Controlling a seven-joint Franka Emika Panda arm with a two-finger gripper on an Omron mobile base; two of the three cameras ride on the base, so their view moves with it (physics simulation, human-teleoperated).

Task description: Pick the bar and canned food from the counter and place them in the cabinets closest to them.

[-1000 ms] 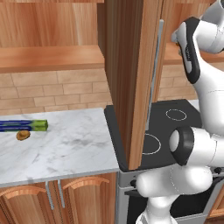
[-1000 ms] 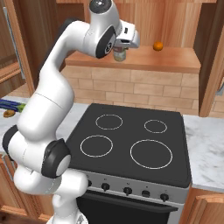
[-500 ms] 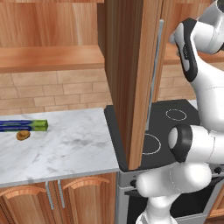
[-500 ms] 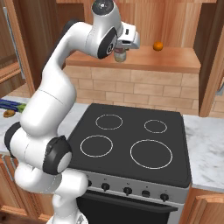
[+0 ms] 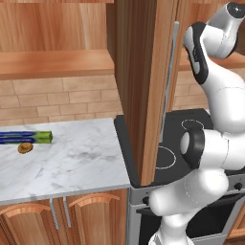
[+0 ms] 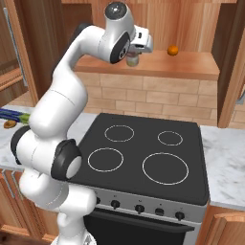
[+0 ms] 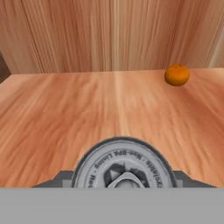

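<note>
The arm is reaching high over the stove (image 6: 143, 158), and the end effector (image 6: 134, 56) is clamped on the can (image 6: 132, 59), which hangs upright just under the white hand at the front of the cabinet shelf (image 6: 191, 67) above the cooktop. From the hand's own camera the can's pale metal top (image 7: 124, 168) sits right at the bottom, between the fingers, with bare shelf board (image 7: 65, 113) stretching away in front of it to the wood-grain back wall.

What the coming move turns on, as I read it, is the can against that board: the can's long axis stands vertical, square to the shelf, and it looks to be over the front part of the shelf, though I cannot tell whether its base is touching the wood or hanging a little above. So the move left is mostly straight down and then a release. An orange (image 7: 177, 75) rests deeper in and off to the right, well apart from the can, so it should not get in the way.

Over on the desk (image 5: 76, 158) to the left of the stove lie a long blue-and-green box (image 5: 26, 137) and a small brown pastry (image 5: 25, 148) touching its near side. I cannot make out the bar from here, so that half of the job looks not yet done.
</note>
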